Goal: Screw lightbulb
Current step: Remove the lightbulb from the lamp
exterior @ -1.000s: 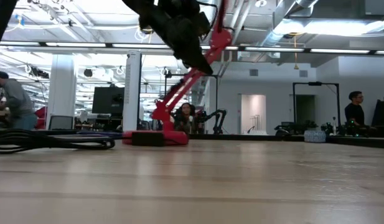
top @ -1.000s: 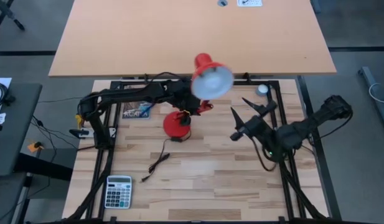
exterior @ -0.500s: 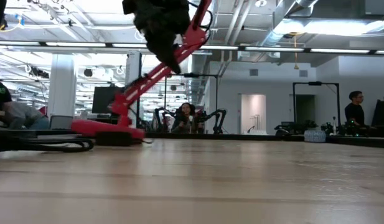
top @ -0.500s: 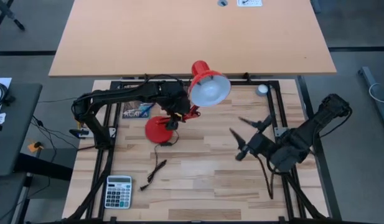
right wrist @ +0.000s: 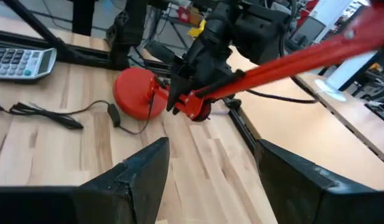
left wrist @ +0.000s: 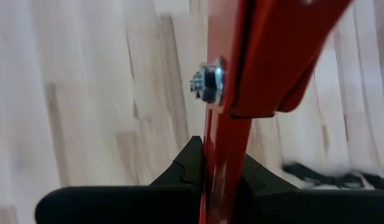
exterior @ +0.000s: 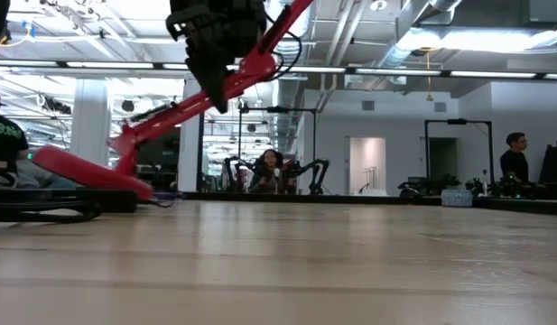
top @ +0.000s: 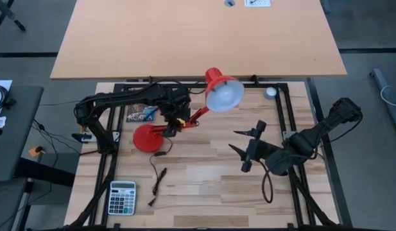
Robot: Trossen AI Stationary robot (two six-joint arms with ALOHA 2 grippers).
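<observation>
A red desk lamp has its round base (top: 144,137) at the table's left. Its thin arm (top: 196,115) rises to the shade (top: 223,93), whose white inside faces up. In the low view the base (exterior: 79,171) is tilted with one side raised. My left gripper (top: 174,120) is shut on the lamp's arm. At the right my right gripper (top: 247,142) stands open and holds nothing, with the lamp ahead of its fingers (right wrist: 135,180). The lightbulb is out of view. My left gripper pinches the lamp's lower strut (left wrist: 226,146) between its two fingers, just short of the bolted elbow joint (left wrist: 207,81). The fingers come from above and lie across the strut. The lamp leans and its base is tipped. I cannot tell whether the base's low edge (exterior: 143,190) touches the table.
The lamp's black cord (top: 160,172) trails toward the near edge. A calculator (top: 122,196) lies at the near left and a dark card (top: 141,114) at the far left. A small grey disc (top: 269,92) sits at the far right. A large orange tabletop (top: 198,35) lies beyond.
My left gripper has carried the lamp toward the table's left edge. The base has moved left and tipped, one side rising, and the cord has been dragged along. My right gripper has moved toward the near edge and turned, staying open.
</observation>
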